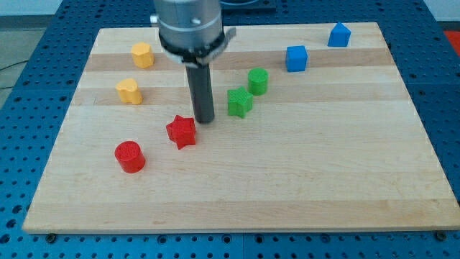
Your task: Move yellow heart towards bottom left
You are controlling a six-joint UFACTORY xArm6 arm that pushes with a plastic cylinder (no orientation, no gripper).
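Observation:
The yellow heart (129,91) lies on the wooden board (302,180) at the view's left, below a yellow hexagon-like block (142,55). My tip (205,120) stands near the board's middle, well to the right of the heart and slightly lower. It sits just above and to the right of the red star (181,132), close to it, and left of the green star (239,102).
A red cylinder (130,157) lies at the lower left. A green cylinder (258,81) sits above and to the right of the green star. A blue cube (296,58) and a second blue block (339,34) lie at the upper right.

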